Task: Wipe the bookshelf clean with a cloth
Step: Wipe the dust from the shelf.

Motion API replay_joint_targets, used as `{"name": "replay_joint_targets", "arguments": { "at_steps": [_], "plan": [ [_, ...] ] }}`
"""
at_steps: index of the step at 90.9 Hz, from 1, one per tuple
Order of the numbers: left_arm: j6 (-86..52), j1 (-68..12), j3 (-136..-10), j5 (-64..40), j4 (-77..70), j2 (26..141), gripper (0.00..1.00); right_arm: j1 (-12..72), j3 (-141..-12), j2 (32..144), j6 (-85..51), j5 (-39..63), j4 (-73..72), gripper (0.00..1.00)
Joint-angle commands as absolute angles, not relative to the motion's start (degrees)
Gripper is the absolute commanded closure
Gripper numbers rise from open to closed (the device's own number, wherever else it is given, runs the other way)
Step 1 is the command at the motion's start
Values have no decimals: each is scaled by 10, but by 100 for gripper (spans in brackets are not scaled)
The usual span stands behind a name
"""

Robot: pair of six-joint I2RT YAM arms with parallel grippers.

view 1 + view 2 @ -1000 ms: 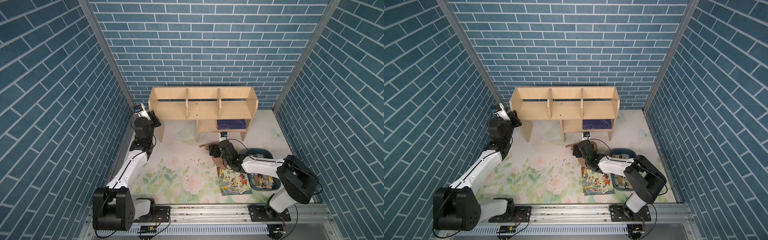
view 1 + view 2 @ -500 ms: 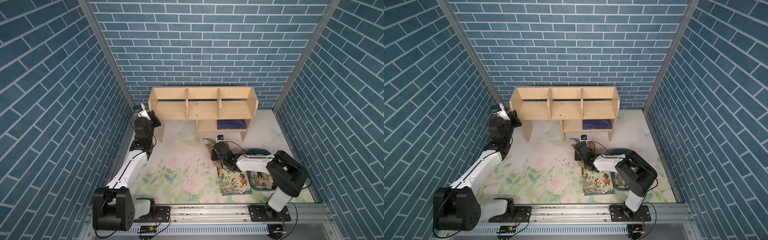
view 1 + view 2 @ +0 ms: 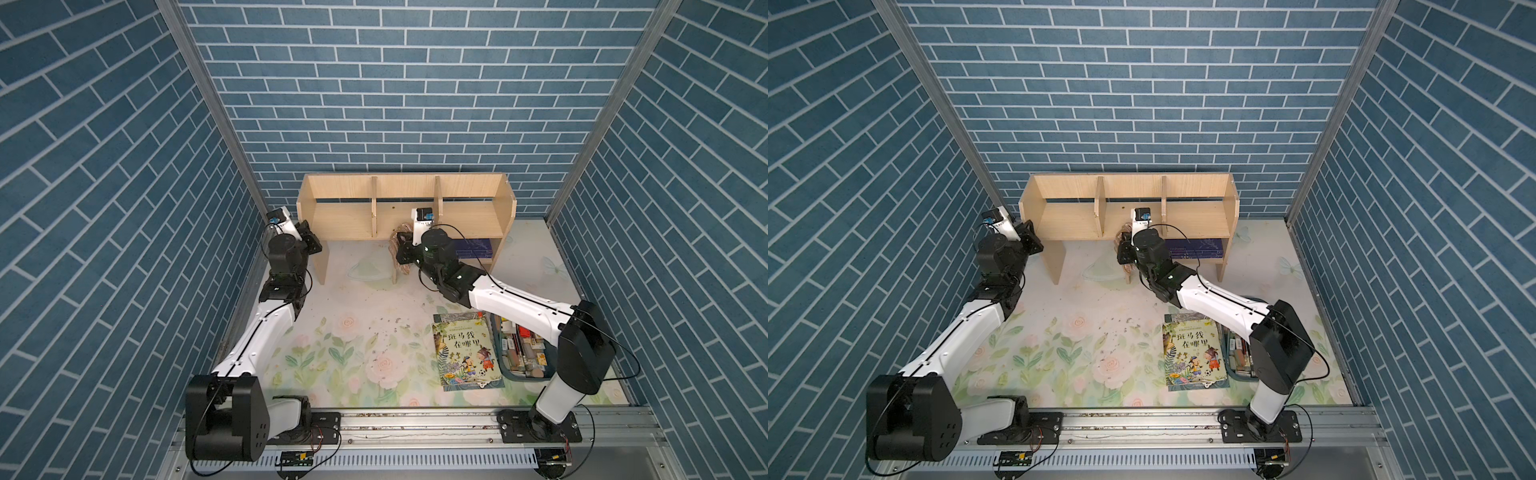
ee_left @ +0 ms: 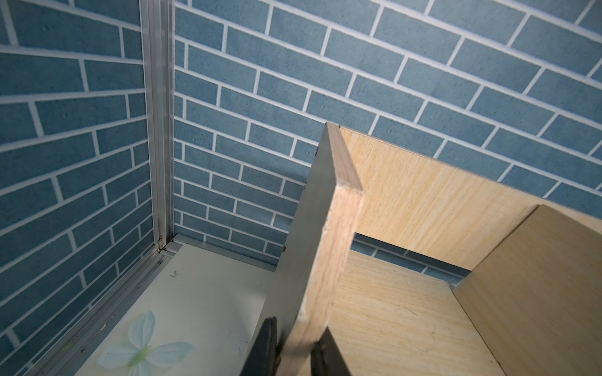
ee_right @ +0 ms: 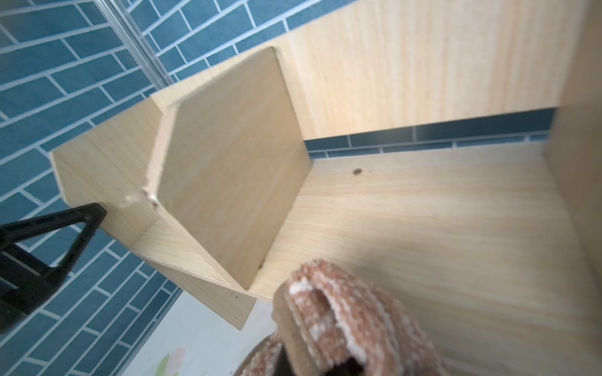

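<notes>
**A:** Where is the cloth?

**B:** The soft tan-and-cream striped fabric cloth is bunched in the right claw, whose jaws are pinched tight on it. One loose end hangs down under the claw.

**A:** And the shelf?

**B:** The light pale-wood bookshelf with two upright dividers stands straight ahead of that claw. The claw sits at the front edge of the wide upper tier, before the middle compartment, near the divider on the robot's left. Whether the cloth touches the board I cannot tell.

**A:** What about the other arm?

**B:** The left claw is narrow, clamped on the bookshelf's end panel. Its black fingers lie one on each face of the board's front edge.

**A:** Anything else about?

**B:** A colourful illustrated picture book lies flat on the floral-printed tabletop, well nearer the robot than the right claw. A dark-blue book lies on the lower shelf just beside that claw.
</notes>
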State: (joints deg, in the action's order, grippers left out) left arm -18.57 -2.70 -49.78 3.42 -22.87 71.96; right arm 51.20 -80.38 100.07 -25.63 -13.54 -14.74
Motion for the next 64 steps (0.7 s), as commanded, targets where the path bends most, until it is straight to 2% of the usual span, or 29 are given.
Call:
{"name": "replay_joint_targets", "arguments": {
  "at_steps": [1, 25, 33, 48, 64],
  "plan": [
    [-214, -44, -488, -22, -190, 722, 100, 545, -869, 1068, -235, -100, -165, 100],
    [-217, -44, -488, -30, -193, 719, 100, 588, -1113, 1261, -238, -64, -104, 100],
    [-215, -45, -488, -27, -190, 717, 100, 587, -1149, 1288, -238, -74, -75, 100],
    [-214, -45, -487, -29, -193, 718, 100, 576, -1040, 1208, -237, -115, -104, 100],
    [-212, -44, -489, -27, -191, 717, 100, 532, -793, 1038, -258, -148, -199, 100]
  ]
}}
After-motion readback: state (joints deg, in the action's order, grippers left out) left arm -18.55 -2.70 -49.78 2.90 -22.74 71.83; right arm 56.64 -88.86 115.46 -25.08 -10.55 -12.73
